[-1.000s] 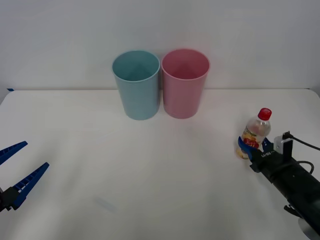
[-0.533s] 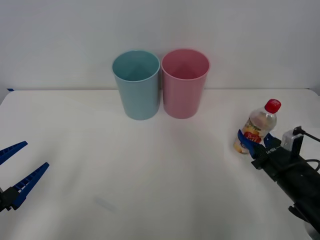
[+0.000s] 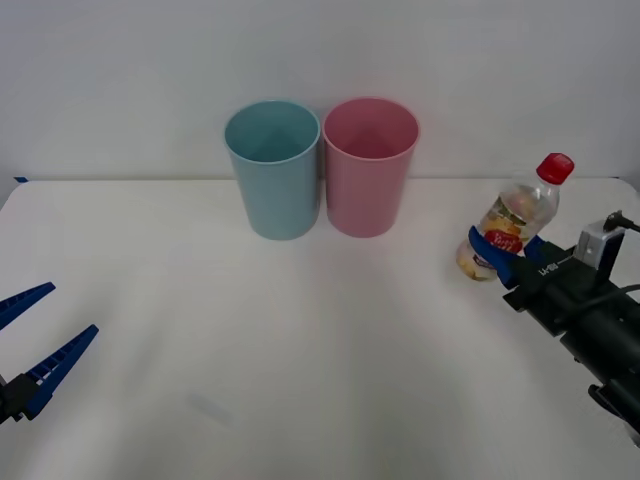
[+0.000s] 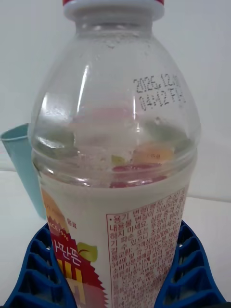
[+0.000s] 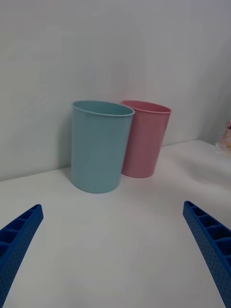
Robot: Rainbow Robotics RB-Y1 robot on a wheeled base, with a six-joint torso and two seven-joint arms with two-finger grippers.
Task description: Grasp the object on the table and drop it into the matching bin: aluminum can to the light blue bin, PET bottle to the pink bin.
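The PET bottle, clear with a red cap and red-and-yellow label, hangs tilted above the white table at the right. My right gripper is shut on its lower body. In the right wrist view the bottle stands between the blue fingers. The light blue bin and the pink bin stand side by side at the back centre, well left of the bottle. Both the light blue bin and the pink bin appear in the left wrist view. My left gripper waits open at the left edge.
A plain white wall rises behind the bins. The tabletop between the two arms is bare. A cable and a small white box sit on the right wrist.
My right gripper has lifted the bottle off the table and carried it upward, tilting its cap to the right. The left arm has not moved.
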